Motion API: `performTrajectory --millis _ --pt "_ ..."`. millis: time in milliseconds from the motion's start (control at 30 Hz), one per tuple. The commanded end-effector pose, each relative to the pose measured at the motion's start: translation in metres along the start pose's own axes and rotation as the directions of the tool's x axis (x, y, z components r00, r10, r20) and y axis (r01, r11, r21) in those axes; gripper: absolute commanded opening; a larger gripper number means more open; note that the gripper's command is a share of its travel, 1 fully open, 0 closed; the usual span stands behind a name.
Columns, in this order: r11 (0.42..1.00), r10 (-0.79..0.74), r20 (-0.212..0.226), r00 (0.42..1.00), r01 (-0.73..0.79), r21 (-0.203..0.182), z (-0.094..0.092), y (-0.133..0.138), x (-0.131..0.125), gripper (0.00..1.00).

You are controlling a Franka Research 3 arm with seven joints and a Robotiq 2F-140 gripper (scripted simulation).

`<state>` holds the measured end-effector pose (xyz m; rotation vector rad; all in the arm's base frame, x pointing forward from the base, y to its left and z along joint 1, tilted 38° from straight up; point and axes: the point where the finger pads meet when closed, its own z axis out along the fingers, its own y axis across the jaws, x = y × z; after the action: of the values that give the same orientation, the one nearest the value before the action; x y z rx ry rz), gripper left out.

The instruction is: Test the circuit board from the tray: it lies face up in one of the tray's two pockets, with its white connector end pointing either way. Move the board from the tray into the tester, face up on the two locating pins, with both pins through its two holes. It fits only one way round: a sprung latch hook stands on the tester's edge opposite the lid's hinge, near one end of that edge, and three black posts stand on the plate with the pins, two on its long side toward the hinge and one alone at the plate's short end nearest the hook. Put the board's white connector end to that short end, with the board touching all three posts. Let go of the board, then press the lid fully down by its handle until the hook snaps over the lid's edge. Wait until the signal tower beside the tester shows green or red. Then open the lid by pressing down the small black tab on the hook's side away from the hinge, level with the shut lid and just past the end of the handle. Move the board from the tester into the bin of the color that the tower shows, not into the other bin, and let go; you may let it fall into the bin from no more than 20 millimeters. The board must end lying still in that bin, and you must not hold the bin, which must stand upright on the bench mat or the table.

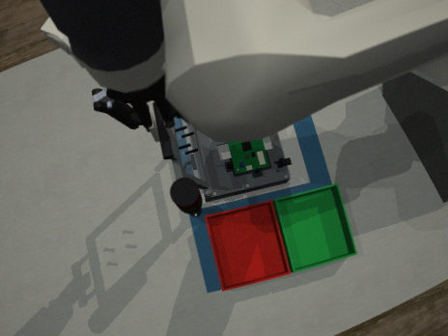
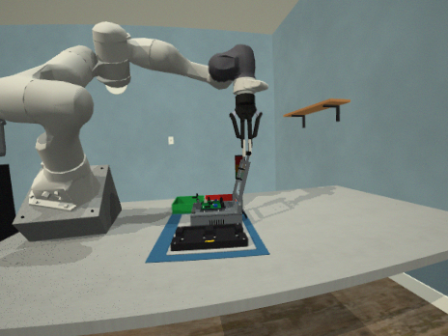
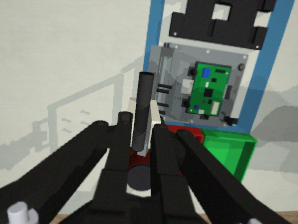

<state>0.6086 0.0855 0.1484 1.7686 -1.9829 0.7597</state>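
black two-finger gripper (image 3: 142, 131) pinches the dark cylindrical handle (image 3: 142, 107) of the raised lid (image 2: 240, 183). green circuit board (image 3: 208, 89) lies in the grey tester (image 3: 175, 85); red bin (image 1: 247, 245) and green bin (image 1: 316, 227) stand beside.

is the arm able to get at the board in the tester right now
Probably not yet: the gripper is shut on the lid handle. The lid stands raised, so the board lies uncovered now.
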Motion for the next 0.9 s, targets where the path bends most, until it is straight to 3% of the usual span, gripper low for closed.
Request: performTrajectory --millis 0,867 --pt "1.0 -0.001 0.002 1.0 0.001 -0.005 0.001 0.004 0.0 0.0" --pt "1.0 -0.001 0.002 1.0 0.001 -0.005 -0.003 0.026 0.001 0.0"
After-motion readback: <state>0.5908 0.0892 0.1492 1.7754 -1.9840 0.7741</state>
